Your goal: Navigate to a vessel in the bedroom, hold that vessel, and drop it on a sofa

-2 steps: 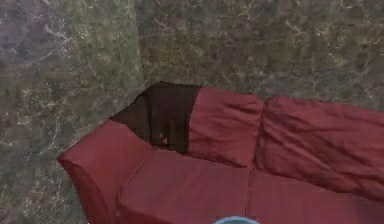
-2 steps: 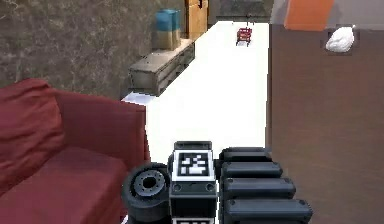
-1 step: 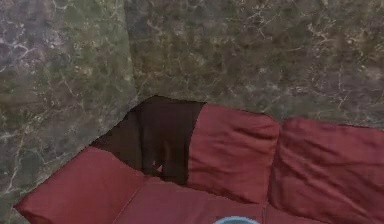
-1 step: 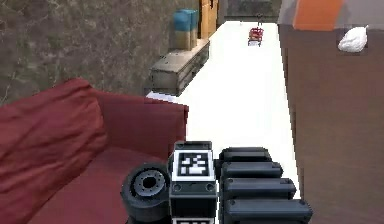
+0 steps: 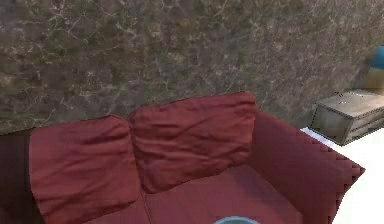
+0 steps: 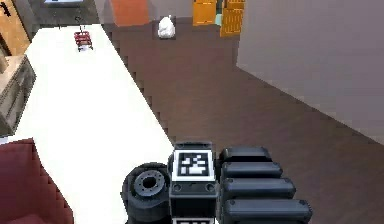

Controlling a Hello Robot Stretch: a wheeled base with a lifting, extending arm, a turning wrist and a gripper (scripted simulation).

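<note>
Dark red fabric covers the sofa (image 5: 190, 140), whose two plump back cushions lean against a mottled grey-brown wall (image 5: 150, 50) in the forward view. At that view's bottom edge, on the seat, lies a pale blue curved rim (image 5: 240, 217) — too little of it shows to tell whether it is the vessel.

In the arm side view the arm (image 6: 262, 185) is a stack of dark ribbed segments at the bottom edge. A white square marker (image 6: 192, 165) sits at its end, and just left of that the gripper (image 6: 150, 192) shows as a dark round body. Its far end cannot be made out, so I cannot tell how the fingers stand or whether it holds anything.

Left of the gripper and near it, a corner of the sofa shows at the bottom edge. Farther out from the gripper a white strip of floor (image 6: 90, 100) runs beside brown floor (image 6: 230, 110). On the white strip, well beyond the gripper, stands a small red thing (image 6: 84, 40), and a grey box (image 6: 10, 90) sits at the view's left edge. Farthest out from the gripper, a white rounded thing (image 6: 166, 27) lies between orange panels (image 6: 125, 10). Right of the gripper and farther out rises a grey wall (image 6: 320, 60).
</note>
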